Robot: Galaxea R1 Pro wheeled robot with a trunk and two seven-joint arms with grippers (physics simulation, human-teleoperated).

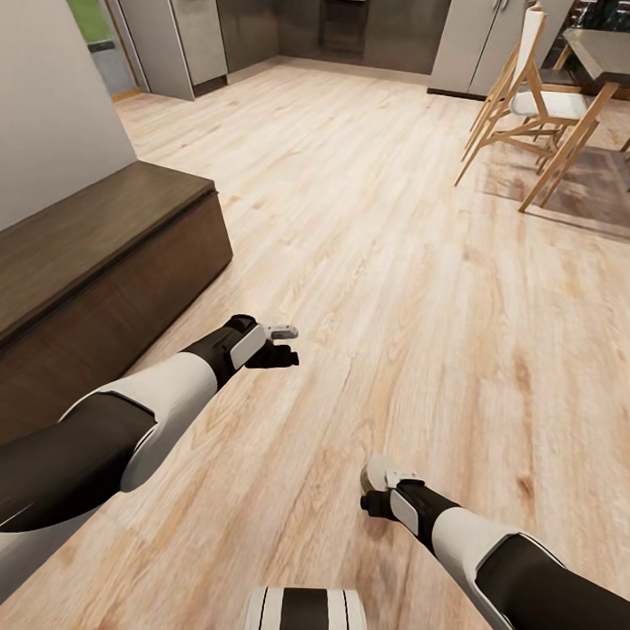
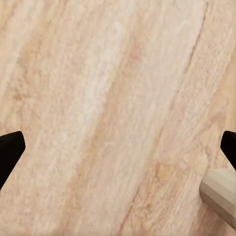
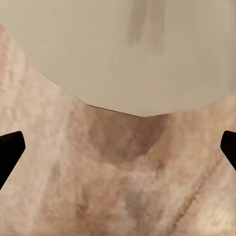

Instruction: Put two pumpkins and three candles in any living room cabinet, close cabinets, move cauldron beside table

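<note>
Here, both arms reach forward and down over bare light-wood floor (image 1: 373, 226), with wide open planking ahead of and between the two grippers. The left gripper (image 1: 282, 344) hangs with its jaws apart and nothing between them; in the left wrist view the dark fingertips (image 2: 10, 150) sit at opposite edges over floor, with a pale grey-beige cylinder jutting in at the lower right. The right gripper (image 1: 374, 488) is likewise spread, its fingertips (image 3: 10, 147) wide apart, but carries a pale grey rounded shape (image 3: 128, 49) close under the camera. The long low dark-brown cabinet (image 1: 89, 280) stands to the outer side of the left gripper, front panels shut, its near corner well apart from the fingers. Far ahead of the right gripper stand wooden chairs (image 1: 531, 105) and a dining table (image 1: 606, 53); grey kitchen cupboards (image 1: 189, 29) line the far wall.
</note>
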